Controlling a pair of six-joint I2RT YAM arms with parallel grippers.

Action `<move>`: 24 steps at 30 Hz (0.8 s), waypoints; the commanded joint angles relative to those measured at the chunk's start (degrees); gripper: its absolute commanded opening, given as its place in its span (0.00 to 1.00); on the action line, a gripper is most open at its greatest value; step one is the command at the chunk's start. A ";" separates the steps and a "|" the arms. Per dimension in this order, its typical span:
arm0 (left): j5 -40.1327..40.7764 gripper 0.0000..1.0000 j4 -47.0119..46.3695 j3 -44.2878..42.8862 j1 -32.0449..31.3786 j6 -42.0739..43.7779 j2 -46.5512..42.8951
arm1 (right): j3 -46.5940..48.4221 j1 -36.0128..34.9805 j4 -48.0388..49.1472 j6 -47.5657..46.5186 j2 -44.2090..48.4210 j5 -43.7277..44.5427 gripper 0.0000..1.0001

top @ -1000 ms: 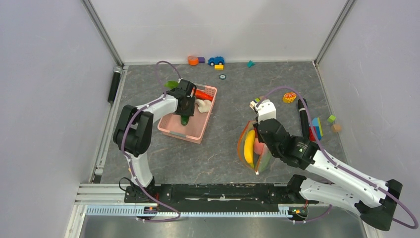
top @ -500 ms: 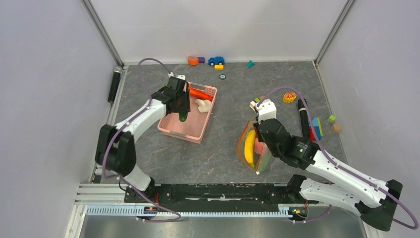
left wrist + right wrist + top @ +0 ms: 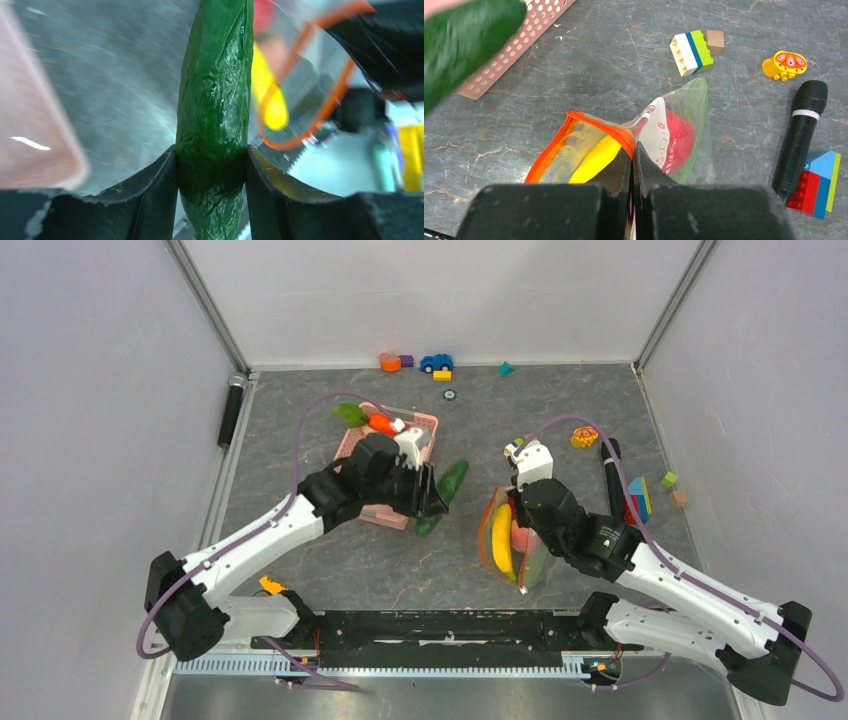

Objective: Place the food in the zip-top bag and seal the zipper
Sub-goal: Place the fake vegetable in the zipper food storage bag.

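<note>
Our left gripper (image 3: 212, 172) clamps a cucumber (image 3: 215, 100) at frame centre, just left of the bag (image 3: 515, 540). Our right gripper (image 3: 634, 155) pinches the zipper (image 3: 596, 127) lip, mouth gaping. We should tip the cucumber end-first into that opening, beside the banana (image 3: 594, 160).

Grey marbled table (image 3: 330, 550) and the objects resting directly on it. Left of centre: pink lattice basket (image 3: 424, 424). Right of centre: clear zip-top bag (image 3: 508, 540), its mouth edged by an orange-red strip. Along the far edge: orange block (image 3: 390, 362), blue toy car (image 3: 436, 362), yellow block (image 3: 442, 375), teal piece (image 3: 506, 368), and a small round item (image 3: 450, 394) just nearer. Right side: yellow-orange toy (image 3: 584, 437), black microphone (image 3: 611, 475), a red-blue-yellow block cluster (image 3: 637, 500), a green block (image 3: 669, 479), a tan block (image 3: 679, 498). A second black microphone (image 3: 231, 410) lies at the left edge.
</note>
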State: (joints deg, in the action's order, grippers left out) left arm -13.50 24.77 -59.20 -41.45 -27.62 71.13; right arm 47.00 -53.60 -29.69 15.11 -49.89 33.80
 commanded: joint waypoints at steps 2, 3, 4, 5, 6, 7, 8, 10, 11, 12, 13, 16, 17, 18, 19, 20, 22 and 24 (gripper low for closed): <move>-10.06 0.25 0.67 2.55 -9.06 -6.69 -5.41 | -0.07 -0.01 3.28 -0.55 0.45 -1.22 0.02; -11.18 0.25 1.40 3.06 -10.63 -6.89 -6.10 | -0.07 -0.01 3.20 -0.54 0.45 -1.11 0.02; -12.07 0.25 1.93 3.63 -11.79 -7.31 -6.56 | -0.07 -0.01 3.25 -0.60 0.54 -1.06 0.02; -12.27 0.25 2.54 4.33 -12.95 -7.74 -7.30 | -0.07 0.01 3.22 -0.59 0.67 -0.85 0.02; -12.63 0.25 3.21 4.87 -13.93 -7.98 -7.89 | -0.14 -0.02 3.32 -0.61 0.84 -0.57 0.02; -13.44 0.27 3.26 5.73 -14.69 -8.33 -8.47 | -0.16 -0.01 3.29 -0.50 1.01 -0.38 0.02; -14.05 0.28 2.99 6.43 -15.59 -9.00 -9.09 | -0.16 -0.01 3.32 -0.32 1.14 -0.05 0.02; -15.04 0.30 1.51 7.01 -16.91 -10.26 -9.21 | -0.24 -0.01 3.45 -0.04 1.35 0.37 0.02; -14.38 0.30 1.25 6.87 -17.44 -10.93 -8.76 | -0.33 -0.01 3.58 0.04 1.50 0.33 0.02; -13.92 0.30 0.46 6.54 -18.07 -11.33 -8.03 | -0.46 -0.01 3.62 0.01 1.57 0.22 0.02; -13.36 0.30 -0.28 5.88 -18.63 -11.53 -7.24 | -0.51 -0.02 3.68 0.12 1.68 0.04 0.02; -11.30 0.27 -3.84 3.55 -20.37 -12.19 -3.69 | -0.42 -0.01 3.74 0.21 1.82 -0.21 0.02; -10.67 0.27 -4.07 2.51 -20.59 -12.26 -2.04 | -0.38 -0.01 3.79 0.20 1.88 -0.33 0.02; -10.30 0.27 -3.97 1.15 -20.76 -12.02 -0.67 | -0.41 0.00 3.81 0.34 1.96 -0.51 0.02; -9.69 0.27 -3.51 -0.07 -20.76 -11.96 0.88 | -0.42 -0.01 3.86 0.34 2.01 -0.87 0.02; -9.09 0.26 -2.81 -1.65 -20.85 -11.93 2.51 | -0.55 -0.01 4.02 0.34 2.11 -1.15 0.02; -7.39 0.23 -0.64 -4.85 -20.92 -11.69 5.14 | -0.76 -0.01 4.16 0.42 2.40 -1.44 0.02; -4.23 0.20 1.01 -7.10 -20.91 -11.91 7.04 | -1.07 -0.01 4.29 0.48 3.03 -1.35 0.02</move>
State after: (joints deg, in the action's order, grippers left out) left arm -22.68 24.95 -59.77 -62.13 -37.56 75.37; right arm 46.11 -53.60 -28.67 15.16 -48.66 32.77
